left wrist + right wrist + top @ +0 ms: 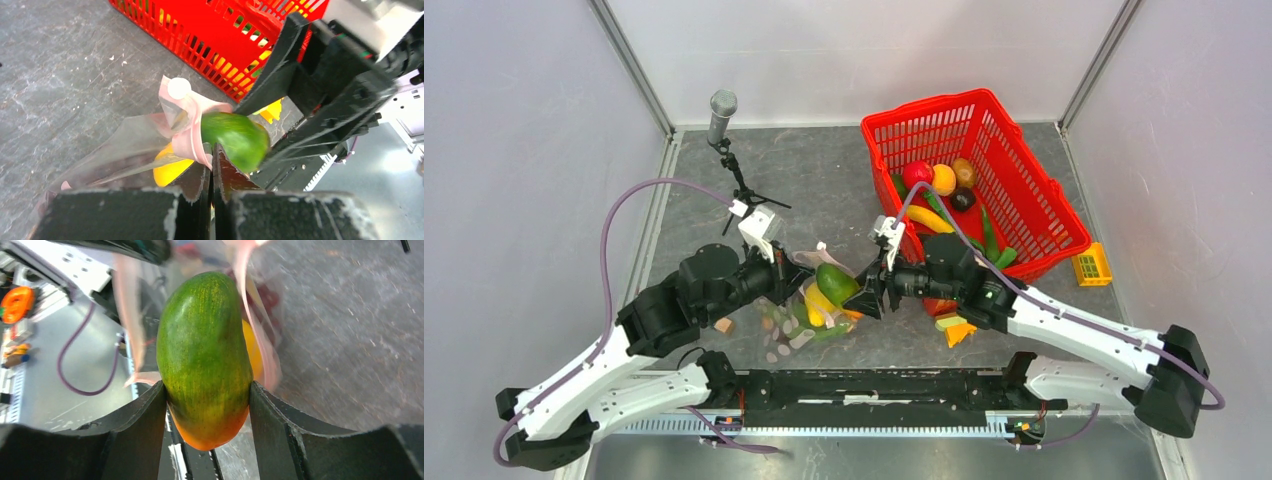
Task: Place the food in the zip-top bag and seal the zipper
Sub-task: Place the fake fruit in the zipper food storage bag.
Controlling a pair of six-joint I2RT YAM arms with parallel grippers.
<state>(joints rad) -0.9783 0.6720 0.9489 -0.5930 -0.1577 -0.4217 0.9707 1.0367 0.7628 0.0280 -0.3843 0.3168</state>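
Observation:
The clear zip-top bag (794, 320) with pink dots lies mid-table, its mouth raised. My left gripper (214, 150) is shut on the pink zipper strip (192, 140) and holds the mouth up. My right gripper (207, 400) is shut on a green mango with an orange end (205, 355), also seen from above (836, 284) and in the left wrist view (235, 140), at the bag's mouth. Yellow food (172, 170) lies inside the bag. More food (944, 185) sits in the red basket.
The red mesh basket (1024, 190) stands at the back right. A microphone on a small tripod (724, 125) stands at the back left. A small yellow basket (1092, 266) lies right of the red basket; orange and green pieces (954, 328) lie under my right arm.

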